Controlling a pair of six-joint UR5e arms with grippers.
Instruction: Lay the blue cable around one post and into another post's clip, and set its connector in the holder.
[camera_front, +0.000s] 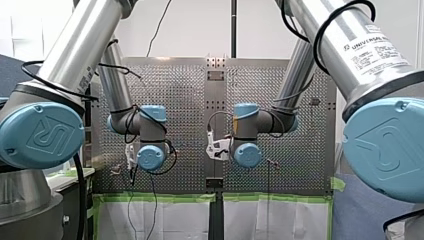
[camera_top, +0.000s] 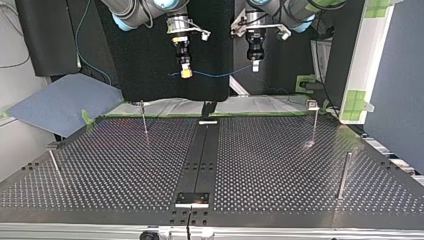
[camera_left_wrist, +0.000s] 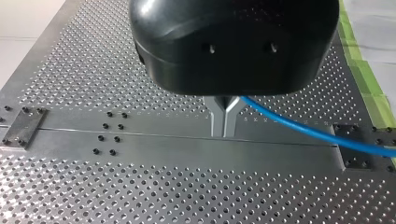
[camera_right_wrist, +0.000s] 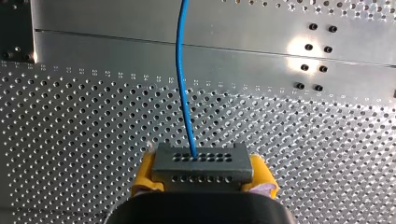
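First, survey the top view. Note the perforated table (camera_top: 280, 170) filling the lower frame, split up the middle by a dark centre strip (camera_top: 200, 160). Count four thin upright posts: left of centre (camera_top: 144, 118), lower left (camera_top: 54, 165), lower right (camera_top: 343, 175), and right of centre (camera_top: 314, 125), the last topped by a small clip (camera_top: 312, 104) (detail too small to read). Locate one pale bracket (camera_top: 192, 199) at the strip's lower end and a second (camera_top: 208, 121) at its upper end; cannot tell which serves as the holder. Note also a blue-grey mat (camera_top: 60, 102) at middle left and green tape (camera_top: 356, 102) at upper right.

Find the blue cable (camera_top: 220, 75) in the upper middle of the top view, strung in a shallow sag between both grippers, well above the table and apart from every post.

Check the right gripper (camera_top: 186, 73), upper frame, left of centre. In the right wrist view, see yellow pads (camera_right_wrist: 145, 172) clamped on both sides of a grey perforated connector (camera_right_wrist: 203, 163), with the cable leaving its face and running ahead of the gripper.

Check the left gripper (camera_top: 255, 66), upper frame, right of centre. In the left wrist view, see metal fingers (camera_left_wrist: 216, 121) pressed together on the cable just under the black housing (camera_left_wrist: 233, 42) (upper finger length hidden by it).

Read "UNIVERSAL" on the silver arm tube (camera_front: 372, 45), upper right of the front view; remainder not legible.
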